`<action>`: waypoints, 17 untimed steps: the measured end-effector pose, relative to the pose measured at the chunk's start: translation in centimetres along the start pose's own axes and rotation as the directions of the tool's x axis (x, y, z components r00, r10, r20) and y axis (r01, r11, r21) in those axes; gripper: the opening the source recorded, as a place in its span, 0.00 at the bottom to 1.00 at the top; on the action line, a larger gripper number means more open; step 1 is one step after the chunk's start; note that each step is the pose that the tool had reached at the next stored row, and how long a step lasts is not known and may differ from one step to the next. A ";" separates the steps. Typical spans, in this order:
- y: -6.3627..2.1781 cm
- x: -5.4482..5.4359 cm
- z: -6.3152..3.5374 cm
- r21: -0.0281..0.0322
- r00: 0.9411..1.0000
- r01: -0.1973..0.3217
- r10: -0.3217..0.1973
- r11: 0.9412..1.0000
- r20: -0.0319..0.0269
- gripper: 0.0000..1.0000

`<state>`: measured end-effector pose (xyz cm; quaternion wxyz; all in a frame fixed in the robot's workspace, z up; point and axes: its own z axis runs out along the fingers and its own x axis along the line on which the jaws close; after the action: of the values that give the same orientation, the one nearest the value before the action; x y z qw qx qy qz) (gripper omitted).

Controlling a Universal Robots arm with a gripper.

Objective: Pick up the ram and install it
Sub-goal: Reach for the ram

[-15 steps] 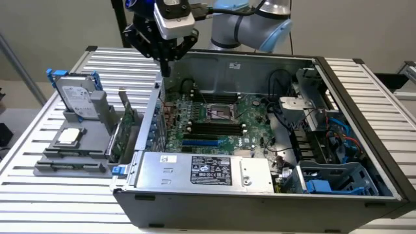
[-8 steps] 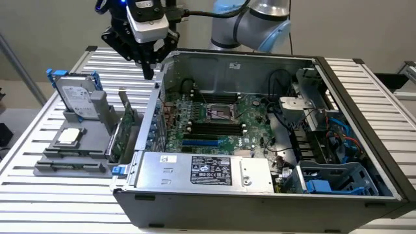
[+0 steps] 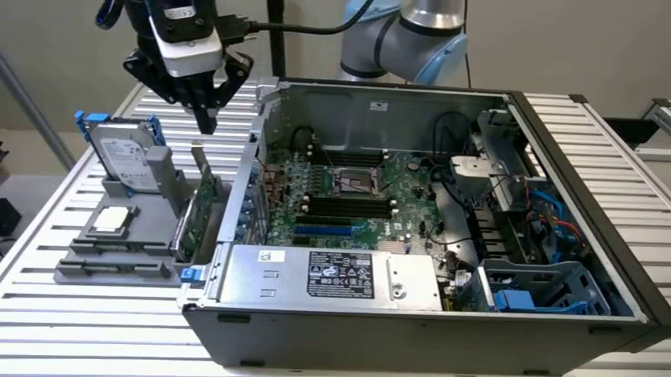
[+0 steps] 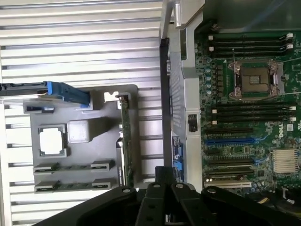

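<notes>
The hand [image 3: 207, 122] hung in the air above the far end of the gray holder [image 3: 78, 271], its fingers drawn together to a point and gripping nothing. The ram [image 4: 73, 167] stood on its long edge in a slot at the holder's near end, with a second stick like it [image 4: 70, 185] alongside, both well apart from the hand. Just behind them in the holder sat the square processor chip [image 3: 112, 220], and behind that a hard drive [image 3: 126, 157] stood on edge. A taller green expansion card [image 3: 201, 216] stood upright on the holder's side, below the fingertips. Beside the holder on the slatted tabletop [image 3: 63, 314] lay the open computer case [image 3: 587, 236], its motherboard [image 3: 346, 196] exposed.
</notes>
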<state>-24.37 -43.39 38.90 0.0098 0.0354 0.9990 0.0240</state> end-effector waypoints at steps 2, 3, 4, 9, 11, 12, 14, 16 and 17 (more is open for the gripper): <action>-0.27 0.9 0.06 0.000 1.000 0.000 0.000 1.000 0.000 0.00; -0.40 1.3 0.09 0.000 1.000 0.000 0.000 1.000 0.000 0.00; -0.52 1.8 0.13 0.000 1.000 0.000 0.000 1.000 0.000 0.00; -1.15 4.0 0.39 0.000 1.000 0.000 0.000 1.000 0.000 0.00; -1.37 4.9 0.50 0.000 1.000 0.000 0.000 1.000 0.000 0.00; -1.48 5.4 0.57 0.000 1.000 0.000 0.000 1.000 0.000 0.00; -1.71 6.3 0.71 0.000 1.000 0.000 0.000 1.000 0.000 0.00; -1.93 7.1 0.87 0.000 1.000 0.000 0.000 1.000 -0.001 0.00; -2.05 7.5 0.96 0.000 1.000 0.000 0.000 1.000 -0.001 0.00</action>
<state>-32.02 -44.85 37.71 0.0094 0.0354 0.9990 0.0240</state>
